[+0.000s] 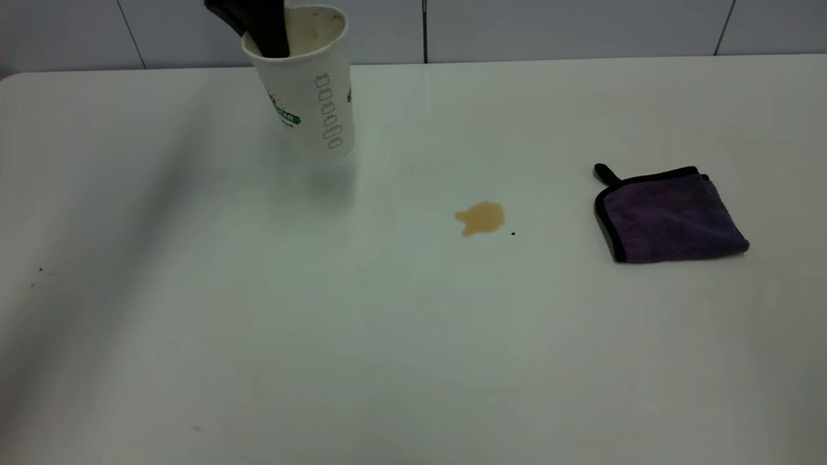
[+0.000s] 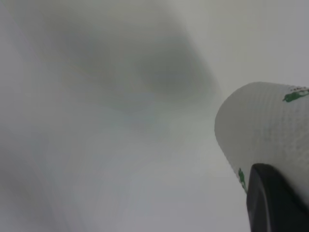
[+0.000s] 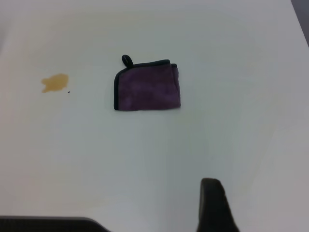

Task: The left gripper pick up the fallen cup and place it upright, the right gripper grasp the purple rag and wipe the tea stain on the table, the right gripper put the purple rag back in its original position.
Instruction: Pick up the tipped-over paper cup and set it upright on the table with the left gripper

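The white cup (image 1: pixel 310 97) with green print is near upright, tilted a little, at the far left of the table (image 1: pixel 387 355). My left gripper (image 1: pixel 268 45) is shut on its rim, one black finger inside the mouth. In the left wrist view the cup wall (image 2: pixel 265 125) fills the corner beside one finger (image 2: pixel 273 203). The light-brown tea stain (image 1: pixel 480 218) lies mid-table, to the right of the cup. The folded purple rag (image 1: pixel 669 216) with black edging lies flat at the right. My right gripper (image 3: pixel 154 215) is open and hovers high, well back from the rag (image 3: pixel 147 88) and stain (image 3: pixel 54 82).
A tiny black speck (image 1: pixel 513 233) sits just right of the stain. A grey tiled wall (image 1: pixel 549 26) runs behind the table's far edge. The rounded far-left table corner (image 1: pixel 13 76) is well to the left of the cup.
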`<act>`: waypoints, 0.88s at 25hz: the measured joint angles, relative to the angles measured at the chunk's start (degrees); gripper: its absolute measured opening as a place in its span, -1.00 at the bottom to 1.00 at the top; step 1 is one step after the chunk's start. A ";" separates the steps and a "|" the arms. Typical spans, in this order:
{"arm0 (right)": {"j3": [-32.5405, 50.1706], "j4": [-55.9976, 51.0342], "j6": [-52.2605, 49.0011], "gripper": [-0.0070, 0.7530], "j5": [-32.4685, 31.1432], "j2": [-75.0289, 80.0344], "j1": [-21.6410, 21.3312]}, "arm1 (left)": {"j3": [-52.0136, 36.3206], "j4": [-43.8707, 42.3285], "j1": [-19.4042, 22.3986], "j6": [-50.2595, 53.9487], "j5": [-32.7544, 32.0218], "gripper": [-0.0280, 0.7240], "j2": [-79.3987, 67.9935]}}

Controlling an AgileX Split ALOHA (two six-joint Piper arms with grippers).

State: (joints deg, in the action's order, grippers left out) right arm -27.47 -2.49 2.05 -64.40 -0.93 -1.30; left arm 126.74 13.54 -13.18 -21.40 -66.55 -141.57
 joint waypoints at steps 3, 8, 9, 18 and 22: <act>0.00 0.00 0.00 0.33 0.00 0.00 0.00 | 0.00 1.01 1.44 -0.31 0.12 -0.99 -1.85; 0.00 -0.02 0.00 0.33 0.00 0.00 0.00 | 0.00 4.27 1.52 -4.96 1.24 -0.99 -4.93; 0.00 -0.02 0.00 0.33 0.00 0.00 0.00 | 0.00 4.39 1.42 -6.15 1.56 -0.99 -5.24; 0.00 -0.02 0.00 0.33 0.00 0.00 0.00 | 0.00 4.58 0.28 -9.40 4.38 -0.99 -8.07; 0.00 -0.02 0.00 0.33 0.00 0.00 0.00 | 0.00 4.58 0.03 -9.62 4.45 -0.99 -8.28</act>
State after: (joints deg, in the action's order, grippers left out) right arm -27.47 -2.51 2.05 -64.40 -0.93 -1.30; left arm 126.74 18.12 -13.15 -31.02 -62.10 -149.85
